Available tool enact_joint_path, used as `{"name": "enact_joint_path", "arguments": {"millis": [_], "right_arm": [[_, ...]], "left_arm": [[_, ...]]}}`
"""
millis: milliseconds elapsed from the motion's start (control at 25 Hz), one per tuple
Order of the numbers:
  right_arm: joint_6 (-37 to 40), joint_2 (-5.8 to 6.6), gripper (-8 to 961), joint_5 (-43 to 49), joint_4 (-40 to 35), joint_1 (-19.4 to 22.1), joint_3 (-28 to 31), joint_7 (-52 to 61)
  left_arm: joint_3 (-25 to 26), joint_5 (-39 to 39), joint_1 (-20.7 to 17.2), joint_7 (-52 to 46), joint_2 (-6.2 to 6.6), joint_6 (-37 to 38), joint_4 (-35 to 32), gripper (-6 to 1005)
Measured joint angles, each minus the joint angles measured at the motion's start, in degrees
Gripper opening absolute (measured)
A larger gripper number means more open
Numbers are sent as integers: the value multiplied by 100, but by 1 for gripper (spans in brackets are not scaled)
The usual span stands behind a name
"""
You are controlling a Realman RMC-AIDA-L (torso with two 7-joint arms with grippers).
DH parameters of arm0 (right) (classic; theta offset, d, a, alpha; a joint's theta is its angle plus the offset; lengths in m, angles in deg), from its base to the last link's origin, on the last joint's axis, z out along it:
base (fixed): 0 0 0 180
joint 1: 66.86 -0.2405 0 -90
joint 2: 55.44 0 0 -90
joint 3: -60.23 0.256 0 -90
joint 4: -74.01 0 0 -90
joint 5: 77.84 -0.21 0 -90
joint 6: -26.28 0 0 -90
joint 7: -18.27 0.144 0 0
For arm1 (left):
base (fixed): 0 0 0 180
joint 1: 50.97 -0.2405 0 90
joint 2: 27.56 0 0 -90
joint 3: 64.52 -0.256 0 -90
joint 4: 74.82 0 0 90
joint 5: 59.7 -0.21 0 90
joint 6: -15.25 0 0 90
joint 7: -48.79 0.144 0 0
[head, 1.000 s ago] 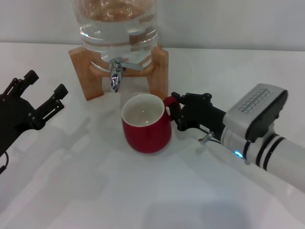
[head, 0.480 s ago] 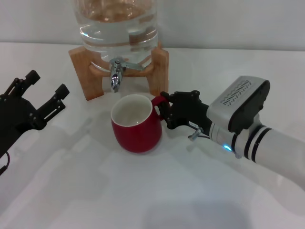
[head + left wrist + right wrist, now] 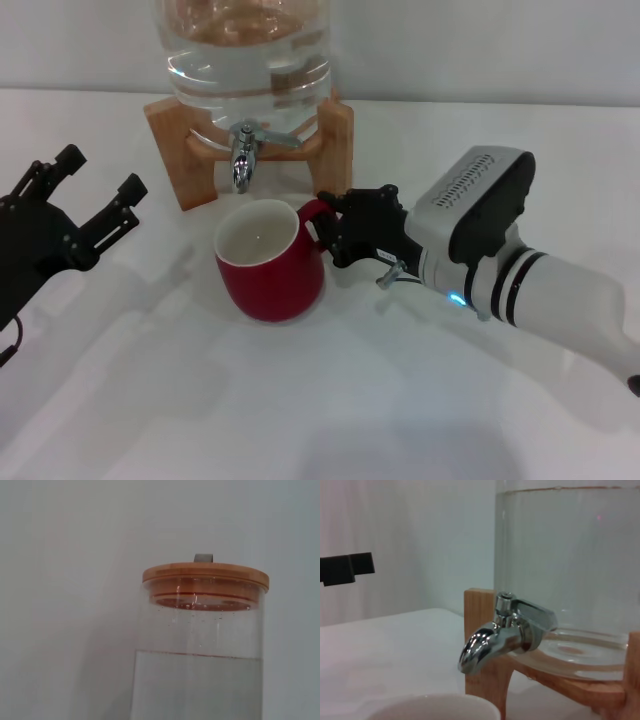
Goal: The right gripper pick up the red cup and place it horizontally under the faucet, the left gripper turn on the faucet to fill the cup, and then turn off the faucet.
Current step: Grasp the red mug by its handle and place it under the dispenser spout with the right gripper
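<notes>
The red cup [image 3: 270, 270] stands upright with its white inside showing, just in front of the faucet [image 3: 243, 160]. My right gripper [image 3: 328, 226] is shut on the cup's loop handle from the right side. The faucet's chrome spout points down, its lever angled off to the right, and it also fills the right wrist view [image 3: 502, 635], where the cup's rim [image 3: 435, 711] shows close below it. My left gripper [image 3: 100, 172] hovers open at the left, apart from the faucet.
The clear water jug [image 3: 248, 50] sits on a wooden stand [image 3: 170, 150] behind the cup. Its wooden lid [image 3: 205, 575] shows in the left wrist view. The white table [image 3: 300, 400] stretches in front of the cup.
My right gripper has carried the red cup to the left, closer under the faucet's spout. The left gripper has stayed in place.
</notes>
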Motion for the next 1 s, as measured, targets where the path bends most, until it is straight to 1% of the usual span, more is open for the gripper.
{"name": "enact_joint_path", "arguments": {"millis": [480, 1000], "right_arm": [[-405, 0, 144, -67, 20, -237, 62, 20], [-631, 0, 144, -83, 22, -271, 211, 88]], "left_arm": [[0, 1, -25, 5, 9, 0, -58, 886], [0, 1, 1, 5, 18, 0, -58, 885]]}}
